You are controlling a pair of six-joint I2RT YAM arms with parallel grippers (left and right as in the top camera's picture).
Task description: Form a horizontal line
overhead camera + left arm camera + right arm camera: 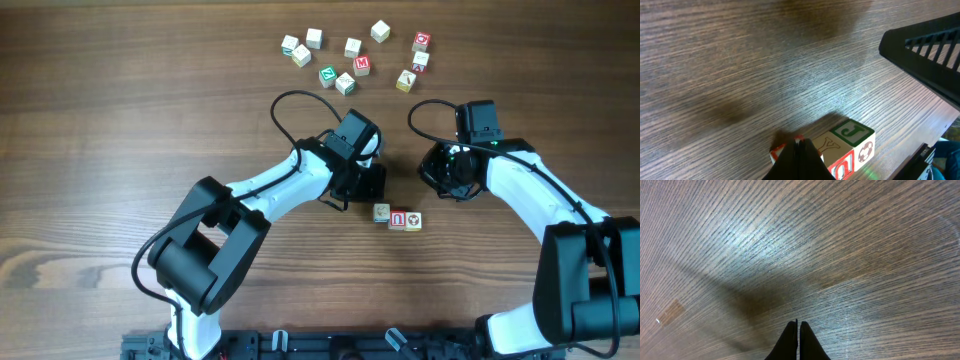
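A short row of three letter blocks (398,217) lies on the wooden table just right of centre. In the left wrist view the row shows a green J block (854,132), a Y block (831,145) and a red-edged block (778,150) partly hidden behind my fingers. My left gripper (372,192) (799,149) is shut and empty, its tips just above the row's left end. My right gripper (446,180) (798,330) is shut and empty over bare wood, up and to the right of the row.
Several loose letter blocks (352,48) lie scattered at the far side of the table, among them a green one (327,75) and a red one (362,65). Part of the right arm (927,47) shows in the left wrist view.
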